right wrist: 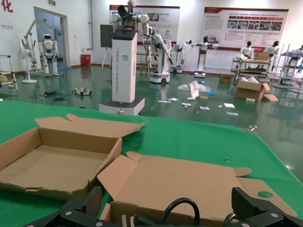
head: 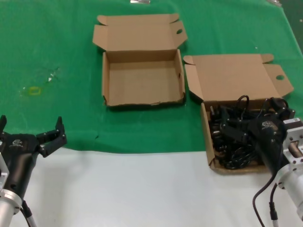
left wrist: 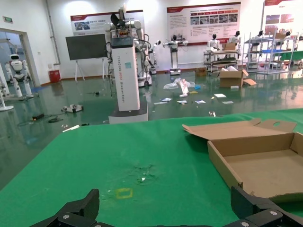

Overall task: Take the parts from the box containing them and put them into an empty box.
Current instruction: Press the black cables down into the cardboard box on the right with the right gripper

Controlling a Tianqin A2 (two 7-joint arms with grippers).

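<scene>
Black power cords (head: 232, 139) lie coiled in the brown box with the wide side flap (head: 232, 78) at the right. My right gripper (head: 255, 118) hangs open just above them, one finger on each side of the pile. In the right wrist view a cord loop (right wrist: 182, 199) rises between the spread fingers of that gripper (right wrist: 165, 196), in front of the box's lid (right wrist: 189, 175). The empty squarish box (head: 142, 80) sits open at the middle back, left of the cord box. My left gripper (head: 31, 124) is open and empty at the near left, over the table's front.
A small yellow mark (head: 34, 90) and some scuffs sit on the green cloth at the left. The cloth ends at a white table strip (head: 142, 189) along the front. The two boxes stand close together, with a narrow gap between them.
</scene>
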